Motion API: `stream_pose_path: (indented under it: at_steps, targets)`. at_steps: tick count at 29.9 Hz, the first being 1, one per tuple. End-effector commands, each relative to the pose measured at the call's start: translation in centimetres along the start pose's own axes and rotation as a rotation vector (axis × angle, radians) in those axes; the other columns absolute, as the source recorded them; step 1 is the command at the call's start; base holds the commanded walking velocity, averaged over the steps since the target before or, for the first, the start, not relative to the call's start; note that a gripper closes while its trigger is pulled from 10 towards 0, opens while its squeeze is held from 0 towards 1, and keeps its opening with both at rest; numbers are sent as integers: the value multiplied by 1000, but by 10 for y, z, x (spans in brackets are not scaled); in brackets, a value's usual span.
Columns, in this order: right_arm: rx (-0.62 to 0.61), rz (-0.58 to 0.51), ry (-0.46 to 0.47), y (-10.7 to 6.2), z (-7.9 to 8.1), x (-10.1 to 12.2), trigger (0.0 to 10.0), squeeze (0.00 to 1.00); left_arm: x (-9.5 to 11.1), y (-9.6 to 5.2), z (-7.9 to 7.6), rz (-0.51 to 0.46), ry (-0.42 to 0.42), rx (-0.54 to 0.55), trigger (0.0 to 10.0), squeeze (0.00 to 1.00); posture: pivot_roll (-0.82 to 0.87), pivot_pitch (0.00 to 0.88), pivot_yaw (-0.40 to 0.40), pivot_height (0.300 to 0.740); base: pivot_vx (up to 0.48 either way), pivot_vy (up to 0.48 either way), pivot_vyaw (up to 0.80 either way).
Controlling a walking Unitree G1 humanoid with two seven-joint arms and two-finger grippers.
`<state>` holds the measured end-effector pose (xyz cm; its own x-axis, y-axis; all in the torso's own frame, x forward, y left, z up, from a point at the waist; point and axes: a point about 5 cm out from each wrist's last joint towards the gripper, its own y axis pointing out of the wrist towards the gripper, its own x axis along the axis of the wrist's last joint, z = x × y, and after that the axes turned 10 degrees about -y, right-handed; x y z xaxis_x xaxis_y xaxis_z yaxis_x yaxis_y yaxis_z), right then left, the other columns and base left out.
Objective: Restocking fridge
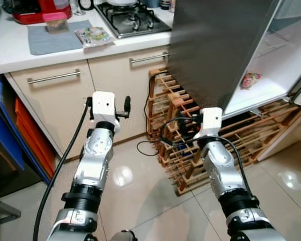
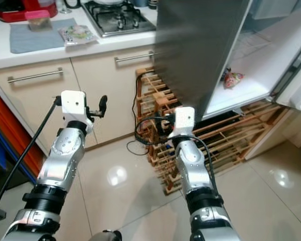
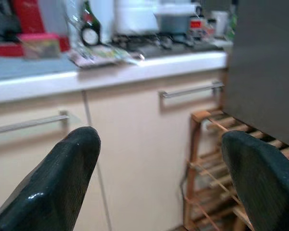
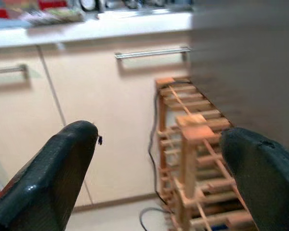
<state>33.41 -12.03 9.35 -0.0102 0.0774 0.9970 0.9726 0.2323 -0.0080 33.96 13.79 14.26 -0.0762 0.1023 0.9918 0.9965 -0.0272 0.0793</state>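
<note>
Fridge [image 1: 215, 45] stands ahead to my right, door open, top cut off | red packet [image 1: 250, 80] on its shelf, label unreadable | my left gripper [image 3: 159, 187] spread, empty | my right gripper [image 4: 164, 183] spread, empty | wooden rack [image 1: 175, 120] below, partly hidden.

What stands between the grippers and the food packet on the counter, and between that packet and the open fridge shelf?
Nothing visible blocks the left gripper or right gripper from the packet on the counter. Toward the fridge shelf, the grey fridge side stands between, so the packet must go around its front edge.
</note>
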Motion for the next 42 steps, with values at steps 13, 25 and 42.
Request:
stream_pose_path:
  at_steps: [13,25,42]
  targets:
    - [-19,-20,-50,-4,-8,3,10000,376,10,12,-5,-15,44,14,10000,0,-77,0,20,740,0,325,409]
    - [-91,-15,-1,-9,-19,0,10000,408,-14,-3,8,91,139,-2,10000,0,-61,0,37,740,0,0,712]
    - [-300,-164,-138,-2,-43,39,10000,251,10,5,-2,-39,99,-52,10000,0,-53,0,14,740,361,0,43]
